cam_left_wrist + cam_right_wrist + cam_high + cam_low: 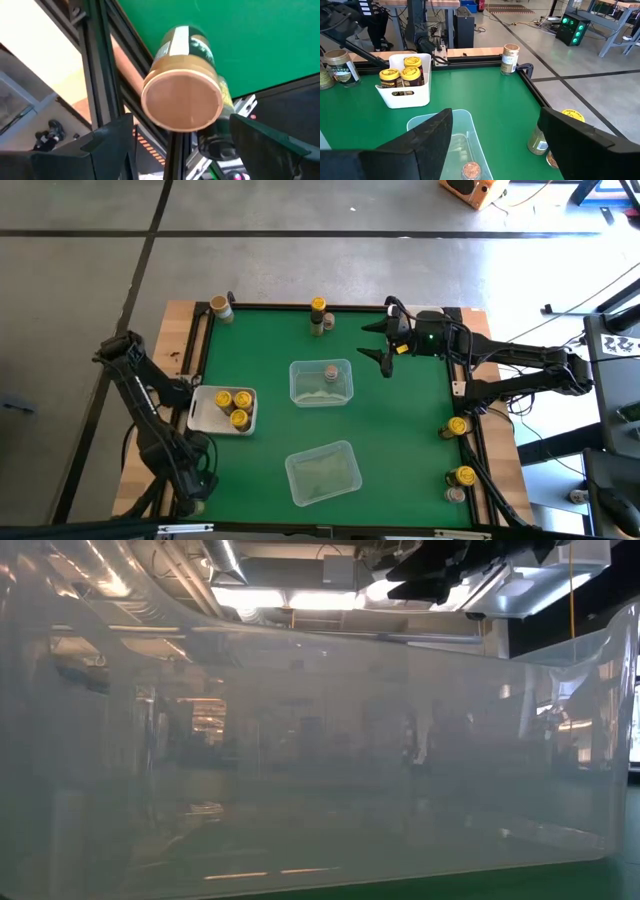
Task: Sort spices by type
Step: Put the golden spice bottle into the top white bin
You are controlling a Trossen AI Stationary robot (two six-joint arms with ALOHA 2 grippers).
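My left gripper (197,486) (180,125) hangs open over the table's near left corner. Its fingers stand on either side of a tan-lidded spice jar (182,100) without touching it. A dark-lidded jar (214,143) sits just beside that one. My right gripper (366,342) (495,116) is open above the far middle of the table, near a clear tub (320,383) holding one pinkish-brown-lidded jar (471,170). A white tray (205,420) holds three yellow-lidded jars (402,72). Two jars (318,315) stand at the far edge, and one tan-lidded jar (220,307) stands at the far left corner.
A second clear tub (322,472) sits near the table's near edge and fills the low view (320,760). Three more jars (460,460) stand along the right edge. A black frame rail (205,340) borders the green mat. Bare green mat lies between the tubs and the right edge.
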